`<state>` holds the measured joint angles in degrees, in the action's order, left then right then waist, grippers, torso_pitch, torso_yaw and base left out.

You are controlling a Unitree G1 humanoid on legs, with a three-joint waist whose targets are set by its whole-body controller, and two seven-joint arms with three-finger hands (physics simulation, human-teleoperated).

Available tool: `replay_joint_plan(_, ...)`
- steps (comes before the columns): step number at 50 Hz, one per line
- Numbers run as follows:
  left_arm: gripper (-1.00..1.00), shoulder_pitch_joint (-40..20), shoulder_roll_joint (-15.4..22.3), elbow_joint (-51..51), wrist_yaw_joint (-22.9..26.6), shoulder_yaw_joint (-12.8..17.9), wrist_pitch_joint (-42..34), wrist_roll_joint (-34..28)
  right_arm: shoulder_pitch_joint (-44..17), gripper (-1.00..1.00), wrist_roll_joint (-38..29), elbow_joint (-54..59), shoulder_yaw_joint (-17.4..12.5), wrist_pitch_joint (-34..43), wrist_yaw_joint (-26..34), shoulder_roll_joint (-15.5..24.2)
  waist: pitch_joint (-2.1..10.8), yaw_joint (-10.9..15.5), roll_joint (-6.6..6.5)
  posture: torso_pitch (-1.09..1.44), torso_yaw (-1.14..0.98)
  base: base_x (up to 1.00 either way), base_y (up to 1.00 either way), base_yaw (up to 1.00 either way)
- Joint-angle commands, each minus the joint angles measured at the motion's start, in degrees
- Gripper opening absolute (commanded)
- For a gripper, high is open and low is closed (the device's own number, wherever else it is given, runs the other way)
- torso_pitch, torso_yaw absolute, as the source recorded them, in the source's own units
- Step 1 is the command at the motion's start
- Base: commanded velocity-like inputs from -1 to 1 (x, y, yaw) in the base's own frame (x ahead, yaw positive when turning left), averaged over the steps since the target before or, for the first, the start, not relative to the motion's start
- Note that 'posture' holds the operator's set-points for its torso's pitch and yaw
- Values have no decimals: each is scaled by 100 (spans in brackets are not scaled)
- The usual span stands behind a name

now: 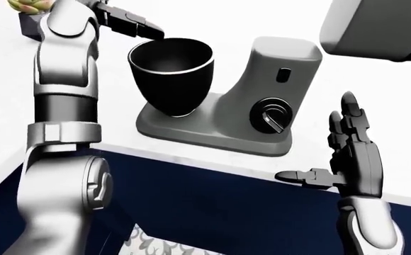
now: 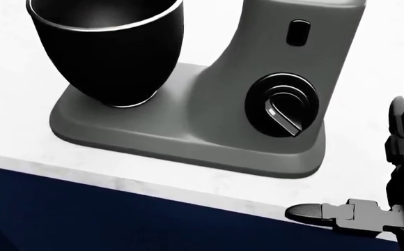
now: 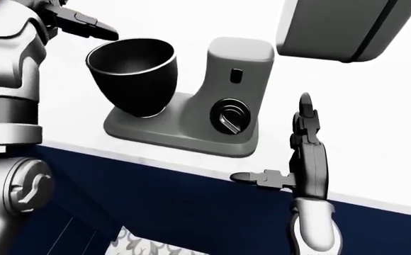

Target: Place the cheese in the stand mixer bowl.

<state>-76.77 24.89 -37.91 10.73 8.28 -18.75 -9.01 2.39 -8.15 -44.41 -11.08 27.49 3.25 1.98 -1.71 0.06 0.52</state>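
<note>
A black stand mixer bowl (image 1: 170, 74) sits upright on the grey stand mixer (image 1: 273, 79), and its inside looks dark. The mixer's head (image 1: 376, 26) is tilted up at the top right. My left hand (image 1: 138, 26) is raised at the bowl's left rim with its visible fingers stretched straight toward it. The forearm hides most of that hand. I see no cheese in any view. My right hand (image 1: 319, 143) is held flat and open to the right of the mixer, fingers up, thumb pointing left, holding nothing.
The mixer stands on a white counter (image 1: 191, 151) with a dark blue cabinet front (image 1: 212, 212) below it. A small potted plant (image 1: 27, 6) peeks out behind my left arm at the top left. The mixer's black dial (image 2: 284, 104) faces me.
</note>
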Motion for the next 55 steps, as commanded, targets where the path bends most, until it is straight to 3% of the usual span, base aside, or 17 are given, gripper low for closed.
replay_joint_plan(1,100,-120,107,504,-16,54,-123,147,-78,100,6,-243,-18,-152,-18,29,141,-2,-11,0,0,0,0,0)
replay_joint_plan(16,100,1481,517,3982,-294,544,-2035,1428,-61,100,-17,-354,24,-90,-27,16,106,-18,-69,0,0,0,0,0)
replay_joint_plan(32,100,2875,984,5248,-515,1123,-2218,2079,-85,100,-48,-421,22,-10,-19,21,89,-8,-113,0,0,0,0,0)
replay_joint_plan(46,100,3978,1074,6193,-726,1644,-2364,2655,-64,100,-90,-529,29,46,0,7,94,-1,-166,0,0,0,0,0)
replay_joint_plan(55,100,4697,1248,6468,-578,2121,-2309,2923,-39,100,-70,-601,-18,76,10,-2,77,-5,-198,0,0,0,0,0)
